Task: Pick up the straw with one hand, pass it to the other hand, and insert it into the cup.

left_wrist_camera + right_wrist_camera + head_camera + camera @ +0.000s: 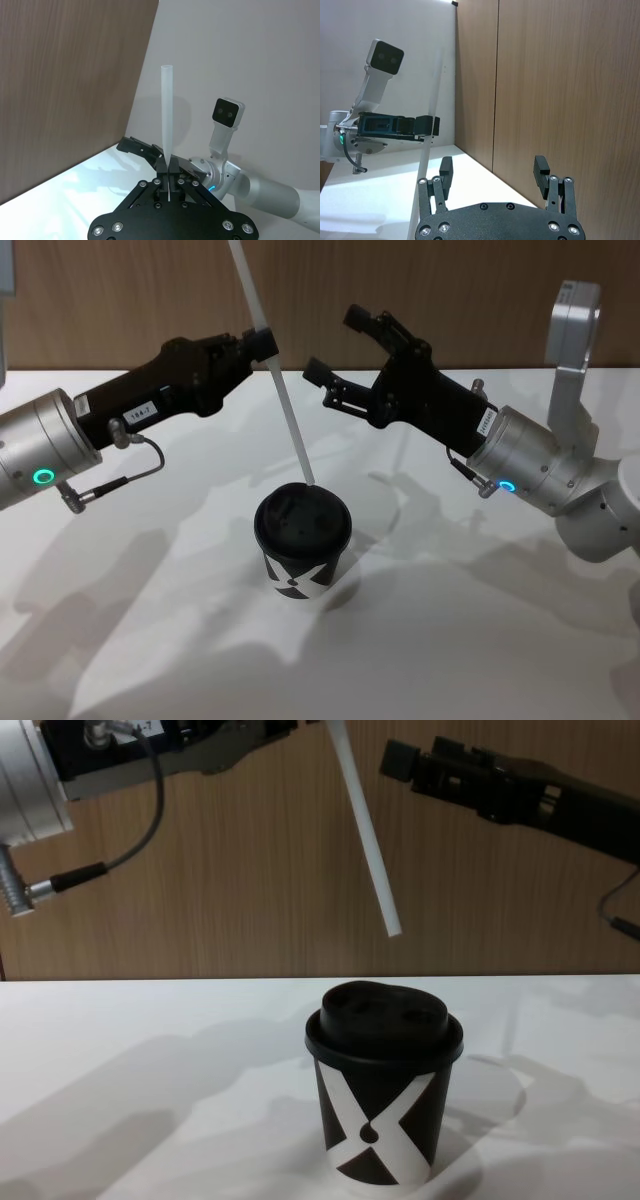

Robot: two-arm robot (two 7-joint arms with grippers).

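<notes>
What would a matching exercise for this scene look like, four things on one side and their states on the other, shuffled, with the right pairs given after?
Things:
1. straw
2. cup
3. left gripper
4. right gripper

States:
A. open, holding nothing
B. tilted in the air, lower end above the lid
C. standing on the white table, lid on
D. shut on the straw

Pairs: 1-B, 2-C, 3-D, 4-A

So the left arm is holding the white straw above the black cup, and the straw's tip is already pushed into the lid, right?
Not quite. The left gripper does hold the straw above the cup, but the chest view shows its lower tip hanging in the air clear above the lid, not yet inserted.
</notes>
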